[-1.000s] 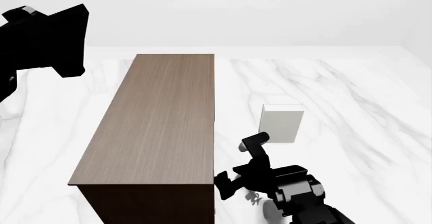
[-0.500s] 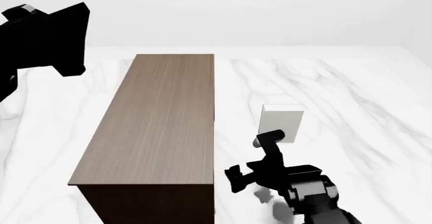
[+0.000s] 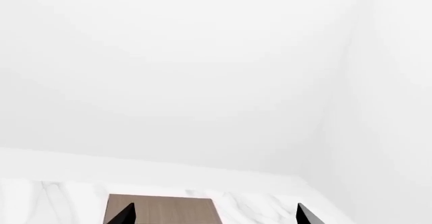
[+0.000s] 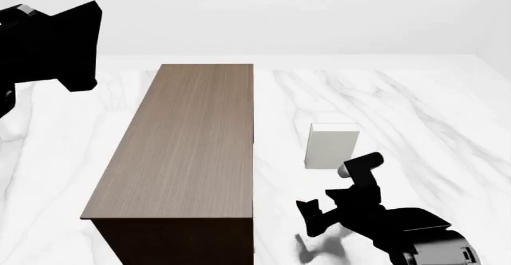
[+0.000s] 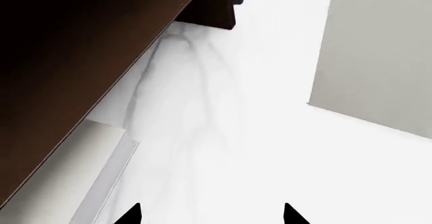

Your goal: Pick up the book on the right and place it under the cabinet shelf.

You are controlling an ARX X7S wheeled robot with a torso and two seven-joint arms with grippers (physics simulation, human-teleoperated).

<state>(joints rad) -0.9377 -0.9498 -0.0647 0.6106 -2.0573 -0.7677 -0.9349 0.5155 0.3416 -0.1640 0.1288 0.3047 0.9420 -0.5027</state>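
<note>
The book (image 4: 331,145) on the right is a pale grey-white slab standing upright on the marble floor, right of the cabinet (image 4: 191,145). It also shows in the right wrist view (image 5: 378,57), apart from the cabinet's dark underside (image 5: 81,57). My right gripper (image 4: 334,190) is open and empty, low over the floor just in front of the book's near end, not touching it. In the right wrist view the right gripper (image 5: 210,216) has only bare floor between its tips. My left gripper (image 4: 56,43) is raised high at the far left and is open and empty in its wrist view (image 3: 214,216).
A second pale book (image 5: 74,183) lies on the floor partly under the cabinet's edge. The cabinet top (image 3: 165,209) shows far below the left gripper. White marble floor (image 4: 415,115) stretches to the right, with white walls behind.
My right gripper has moved right, away from the cabinet's front corner, to just in front of the book. The left arm has hardly moved.
</note>
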